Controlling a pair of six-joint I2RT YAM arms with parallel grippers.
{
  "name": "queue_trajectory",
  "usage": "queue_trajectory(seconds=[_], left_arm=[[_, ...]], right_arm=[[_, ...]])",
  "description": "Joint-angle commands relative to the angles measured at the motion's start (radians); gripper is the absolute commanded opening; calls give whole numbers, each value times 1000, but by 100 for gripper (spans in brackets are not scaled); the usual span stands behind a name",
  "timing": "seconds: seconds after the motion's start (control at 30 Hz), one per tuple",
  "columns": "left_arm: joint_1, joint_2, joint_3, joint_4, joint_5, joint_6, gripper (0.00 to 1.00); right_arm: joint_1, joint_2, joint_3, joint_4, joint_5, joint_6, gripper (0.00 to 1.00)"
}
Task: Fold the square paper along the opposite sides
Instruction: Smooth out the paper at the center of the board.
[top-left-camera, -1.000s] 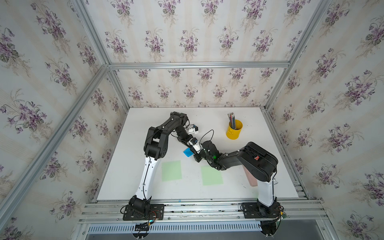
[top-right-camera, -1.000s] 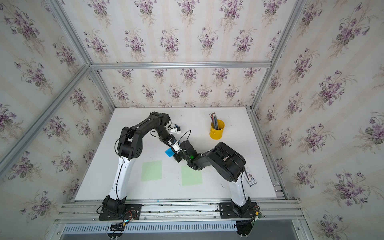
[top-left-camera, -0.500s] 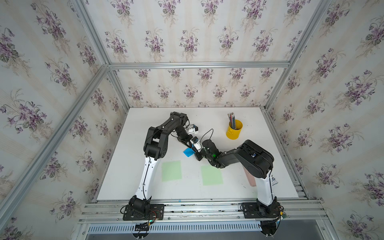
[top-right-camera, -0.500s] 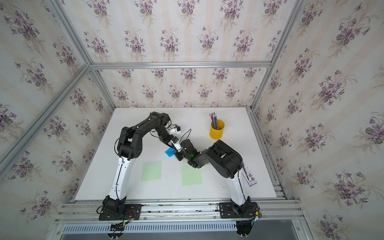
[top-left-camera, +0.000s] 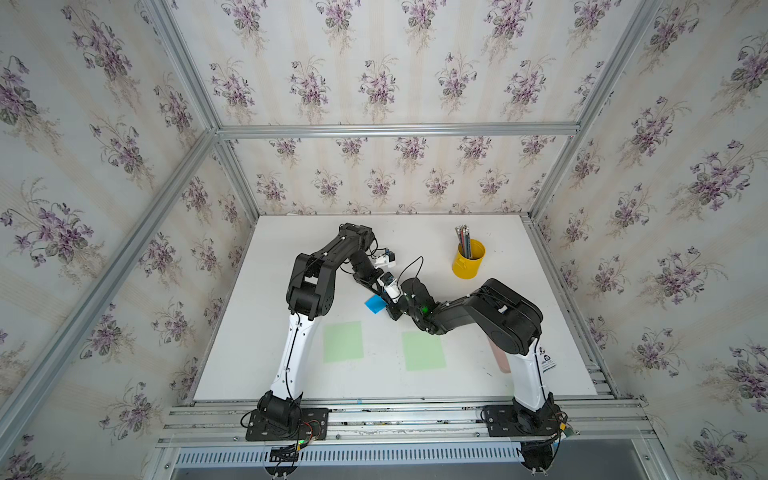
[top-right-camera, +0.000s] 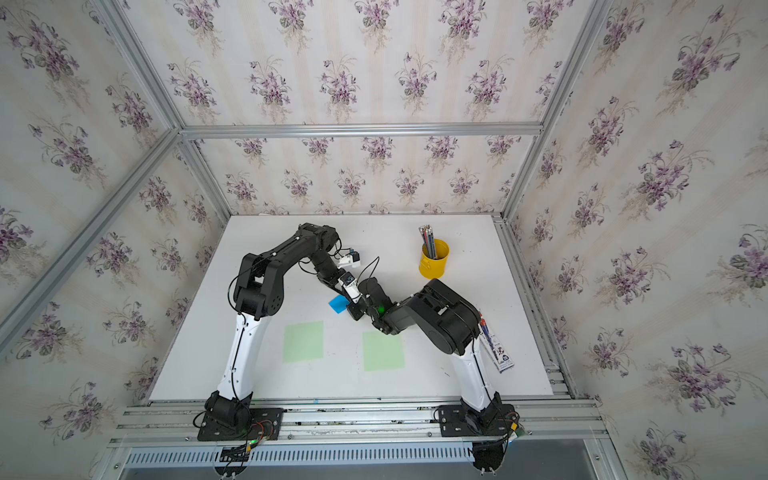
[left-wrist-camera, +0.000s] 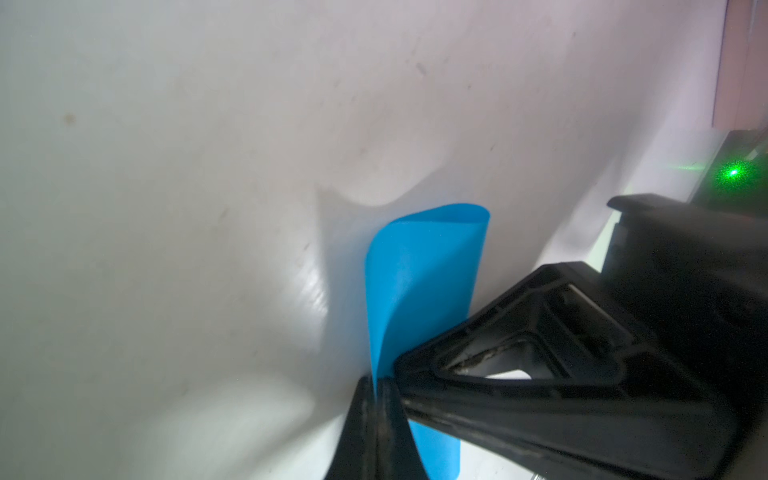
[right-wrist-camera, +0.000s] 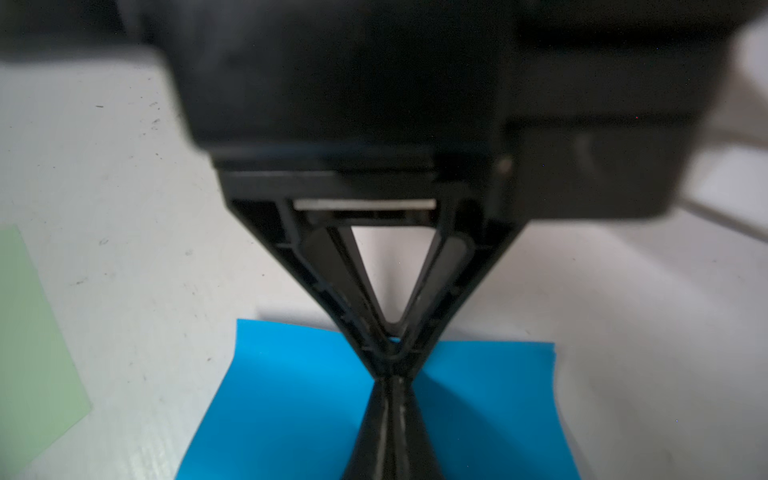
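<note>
On the white table (top-left-camera: 266, 332), a pale green sheet (top-left-camera: 343, 341) lies flat near the front, beside the left arm. Just beyond it, near the table's middle, sits the blue paper (top-left-camera: 374, 304), curled over on itself with its bend rounded rather than pressed flat, as the left wrist view shows. The left gripper (left-wrist-camera: 376, 386) is pinched on one edge of it, a sliver of blue showing between its fingers. The right gripper (right-wrist-camera: 390, 386) meets it tip to tip, jaws together; whether paper lies between them I cannot tell. A second green sheet (top-left-camera: 423, 351) lies further right, and a yellow cup (top-left-camera: 468, 259) of pencils (top-left-camera: 463, 239) stands well apart toward the back.
</note>
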Motion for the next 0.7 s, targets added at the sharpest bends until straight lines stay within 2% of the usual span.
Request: queue_trajectory(seconds=[0.0,0.67], left_arm=[[-2,9,0,19,-84,22,0],[-6,12,10,15,-98,28,0]], right_arm=[[5,9,-14,-99,34,-5,0],[24,-94,-192,-90,85,22,0]])
